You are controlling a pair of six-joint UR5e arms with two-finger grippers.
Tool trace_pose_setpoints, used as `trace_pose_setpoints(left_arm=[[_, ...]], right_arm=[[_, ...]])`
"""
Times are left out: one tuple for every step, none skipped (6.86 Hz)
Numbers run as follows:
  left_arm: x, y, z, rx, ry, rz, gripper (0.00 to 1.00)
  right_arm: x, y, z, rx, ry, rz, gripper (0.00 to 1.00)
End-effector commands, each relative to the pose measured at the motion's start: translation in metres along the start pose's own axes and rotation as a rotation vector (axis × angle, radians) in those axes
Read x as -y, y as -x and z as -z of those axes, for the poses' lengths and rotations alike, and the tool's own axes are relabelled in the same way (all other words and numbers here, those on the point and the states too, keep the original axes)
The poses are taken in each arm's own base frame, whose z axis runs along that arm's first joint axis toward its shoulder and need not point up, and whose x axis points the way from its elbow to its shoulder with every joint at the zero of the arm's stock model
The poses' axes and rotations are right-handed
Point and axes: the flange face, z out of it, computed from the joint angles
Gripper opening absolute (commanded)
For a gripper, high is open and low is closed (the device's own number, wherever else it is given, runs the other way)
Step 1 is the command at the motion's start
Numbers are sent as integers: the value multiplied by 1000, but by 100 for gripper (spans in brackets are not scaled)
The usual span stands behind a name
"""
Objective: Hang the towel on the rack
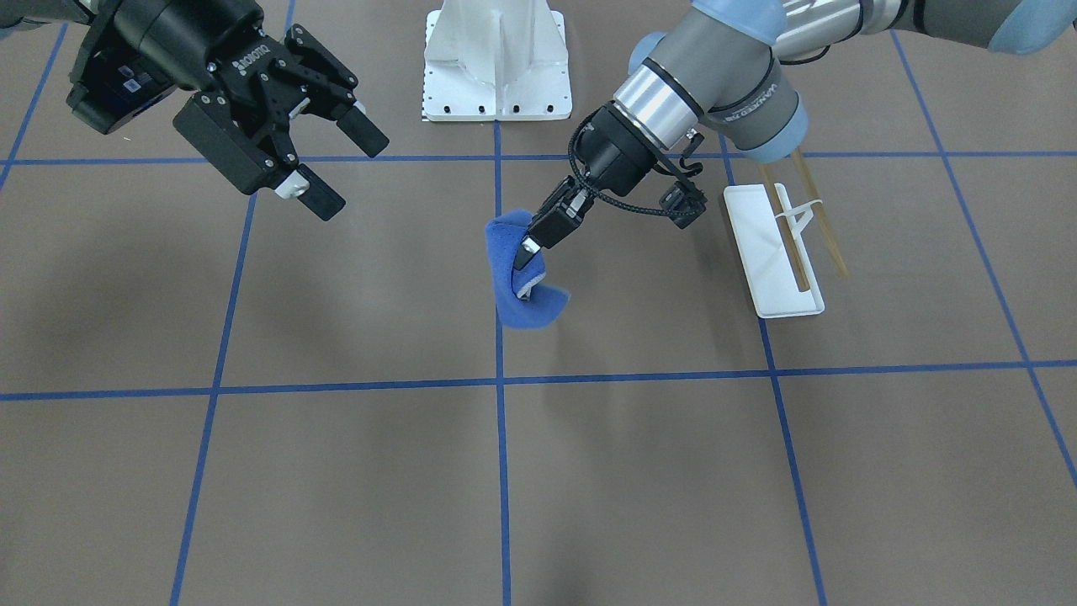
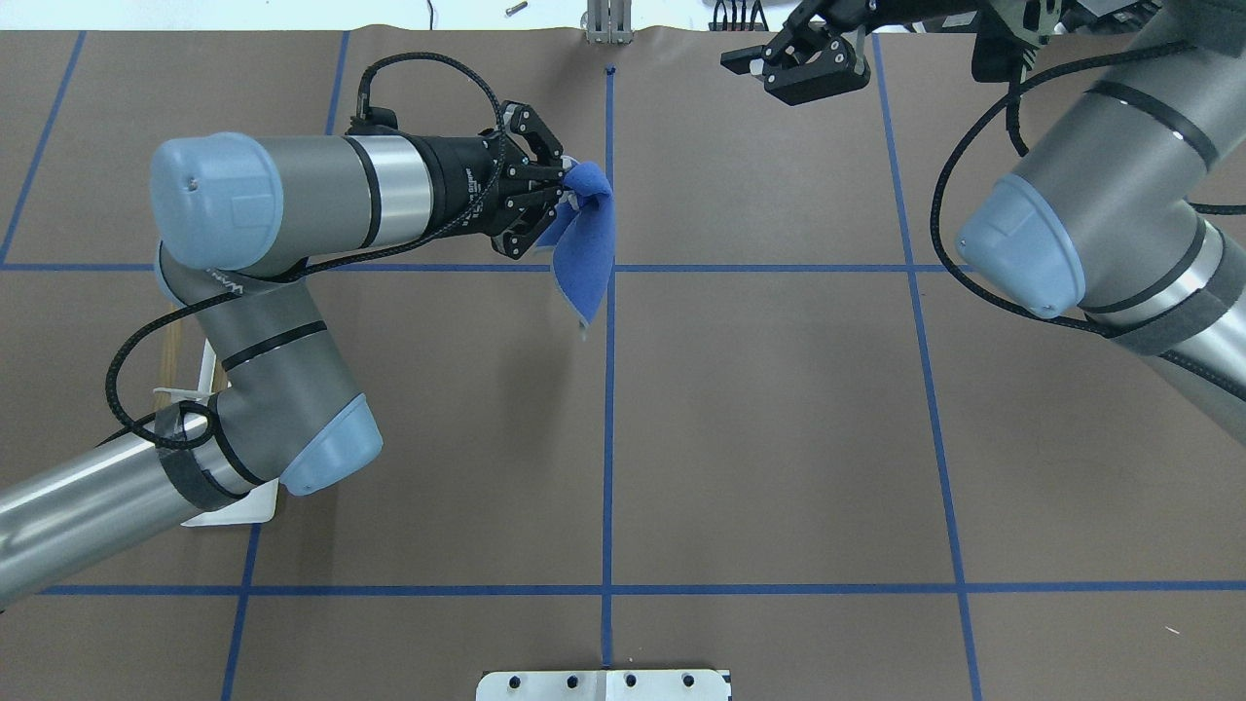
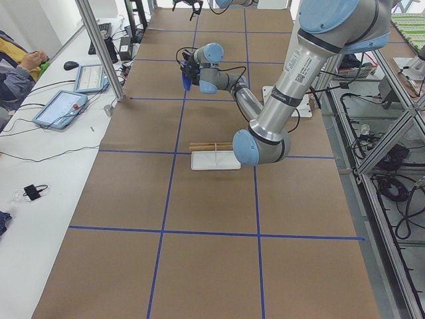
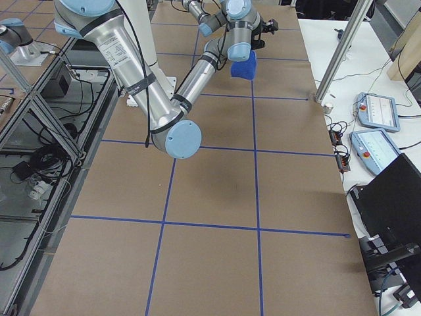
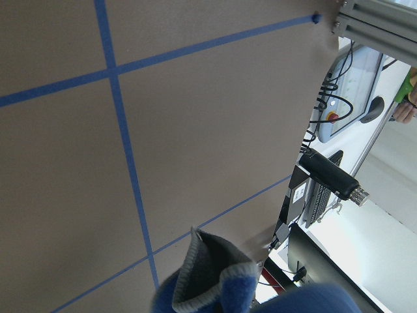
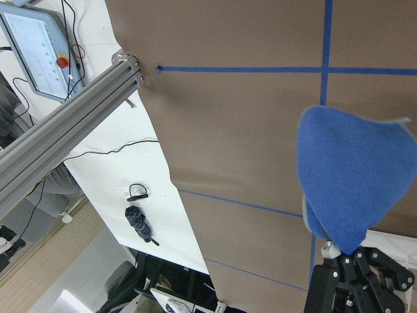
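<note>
My left gripper (image 1: pixel 527 251) is shut on a top corner of the royal-blue towel (image 1: pixel 515 295), which hangs bunched above the table near the centre line. In the overhead view the left gripper (image 2: pixel 568 190) holds the towel (image 2: pixel 589 239) just left of the centre line. The towel's grey-edged fold fills the bottom of the left wrist view (image 5: pixel 215 287). The rack (image 1: pixel 772 252), a white tray with two tan rods (image 1: pixel 816 227), stands beside the left arm, apart from the towel. My right gripper (image 1: pixel 343 167) is open and empty, raised at the far side; its wrist view shows the towel (image 6: pixel 352 169).
A large white bolted pedestal (image 1: pixel 496 71) stands at the robot's edge of the table. In the overhead view the left arm's elbow covers most of the rack (image 2: pixel 234 511). Tablets and cables lie on the white bench (image 3: pixel 63 106) beyond the table.
</note>
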Motion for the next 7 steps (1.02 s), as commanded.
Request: trace_pose_setpoints(left_arm=[[32,20,15,-12,-122,-489,0],[51,35,18,21,-193,-771,0],[70,47,27,64,-270,-1048,0],[90,65,38,105,-330,-1133,0],[85,82,43,115,-373,-1259,0],[68,103,40,126,-403,-1337,0],[49,103,46,92,-412,-1336,0]], right_arm=[[12,-4,-3,-9,-16,43,100],[12,-5,-3,-10,-16,95,100],[19,-8,-1,-16,-22,214,100],[27,-25,-2,-37,-21,435,100],[46,-33,0,-51,-40,600,100],[53,-33,-2,-59,-49,659,100],[54,-36,-4,-63,-49,678,100]])
